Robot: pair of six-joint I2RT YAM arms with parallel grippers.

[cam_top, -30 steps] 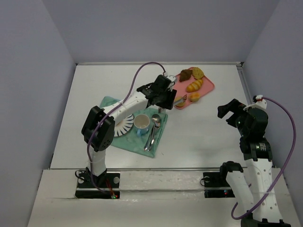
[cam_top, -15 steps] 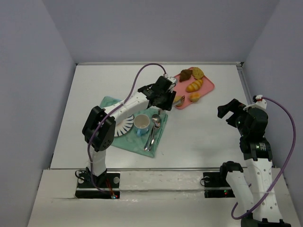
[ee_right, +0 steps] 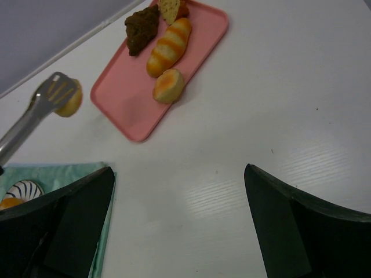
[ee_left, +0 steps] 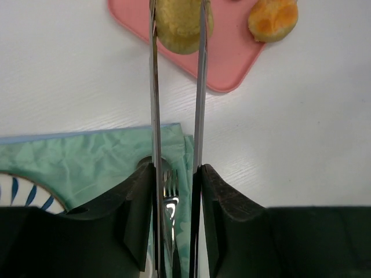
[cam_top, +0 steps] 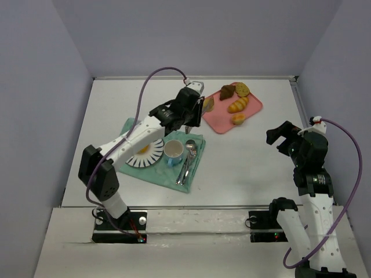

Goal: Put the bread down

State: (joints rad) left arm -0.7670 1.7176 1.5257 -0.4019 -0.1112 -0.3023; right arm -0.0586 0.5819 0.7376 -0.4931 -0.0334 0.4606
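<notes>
Over on the left, a blue-striped plate (cam_top: 152,155) sits on a green cloth (cam_top: 168,175), with a cup (cam_top: 173,150) just beside it and a fork and spoon (cam_top: 186,162) lying side by side on the cloth's right part. The left gripper (ee_left: 175,179) reaches out past them, its fingers clamped on a pair of metal tongs (ee_left: 153,87). The tongs are pinched on a small golden bread roll (ee_left: 178,23) at their far tips. The roll hangs by the left edge of the pink tray (cam_top: 252,110), and from where I stand I can't tell whether it is over the tray or over the white table (cam_top: 249,168). On the tray lie a dark brown piece (cam_top: 227,91), a sliced roll (cam_top: 242,89), a long striped loaf (cam_top: 237,104) and a small round bun (cam_top: 237,119). Far right, well apart from the tray, the right gripper (cam_top: 282,138) is up off the table with its jaws spread wide and nothing between them.
</notes>
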